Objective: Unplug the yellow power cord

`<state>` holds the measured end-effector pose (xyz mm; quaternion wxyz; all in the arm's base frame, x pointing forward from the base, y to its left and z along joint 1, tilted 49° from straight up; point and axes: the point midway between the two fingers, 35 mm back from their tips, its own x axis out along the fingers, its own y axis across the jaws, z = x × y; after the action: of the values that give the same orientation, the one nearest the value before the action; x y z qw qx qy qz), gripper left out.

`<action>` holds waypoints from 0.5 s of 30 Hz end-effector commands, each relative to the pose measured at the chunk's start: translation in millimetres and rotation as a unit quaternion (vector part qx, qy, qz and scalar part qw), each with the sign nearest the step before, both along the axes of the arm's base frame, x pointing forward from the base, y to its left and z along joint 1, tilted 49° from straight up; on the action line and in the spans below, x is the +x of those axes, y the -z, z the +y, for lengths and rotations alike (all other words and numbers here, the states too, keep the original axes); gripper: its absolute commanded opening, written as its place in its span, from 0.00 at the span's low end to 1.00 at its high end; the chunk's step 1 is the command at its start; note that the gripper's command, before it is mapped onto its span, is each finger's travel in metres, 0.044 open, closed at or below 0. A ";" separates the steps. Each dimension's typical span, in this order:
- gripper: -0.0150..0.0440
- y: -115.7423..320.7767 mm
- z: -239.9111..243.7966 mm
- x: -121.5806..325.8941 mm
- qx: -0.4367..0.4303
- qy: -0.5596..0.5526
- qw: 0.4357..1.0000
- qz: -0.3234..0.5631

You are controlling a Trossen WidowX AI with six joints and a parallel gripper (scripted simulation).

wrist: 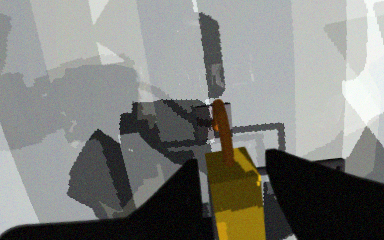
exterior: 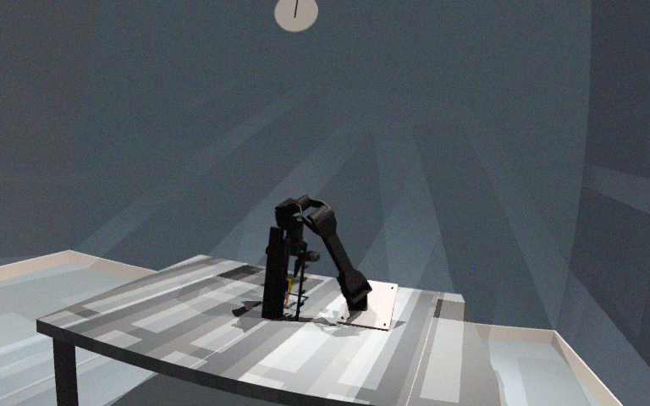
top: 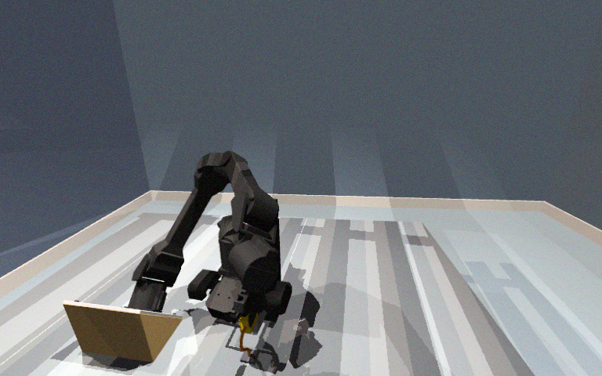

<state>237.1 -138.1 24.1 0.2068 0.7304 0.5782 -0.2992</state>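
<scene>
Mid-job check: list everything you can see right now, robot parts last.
Plug: one, yellow, between the fingers with a slim gap on each side.
Cord: one, orange-brown, running from the plug down to the table.
Dark block: one, grey, at the cord's far end; probably the power strip.
Table: one, grey-striped.
Base plate: one, white, under the arm's base.
Tan face: part of the base plate.
Disc: one, pale, high on the wall.
Arm: one, black.
Gripper: one, black, open around the plug.

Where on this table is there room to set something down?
Free: the table's front half, ahead of the arm, and the stretch beyond the base plate. Crowded: around the yellow plug between the parted jaws, and its cord.
</scene>
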 end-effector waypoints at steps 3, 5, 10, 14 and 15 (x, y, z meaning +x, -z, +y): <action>0.53 -0.3 1.5 -0.5 0.003 0.002 1.000 0.002; 0.53 -0.3 1.5 -0.5 0.003 0.002 1.000 0.002; 0.53 -5.4 -5.7 -2.0 0.003 0.012 1.000 0.002; 0.53 -6.0 -5.2 -1.8 0.003 0.012 1.000 0.002; 0.53 -6.6 -4.7 -1.7 0.003 0.012 1.000 0.002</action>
<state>233.9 -141.9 28.1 0.1990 0.7357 0.5730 -0.3013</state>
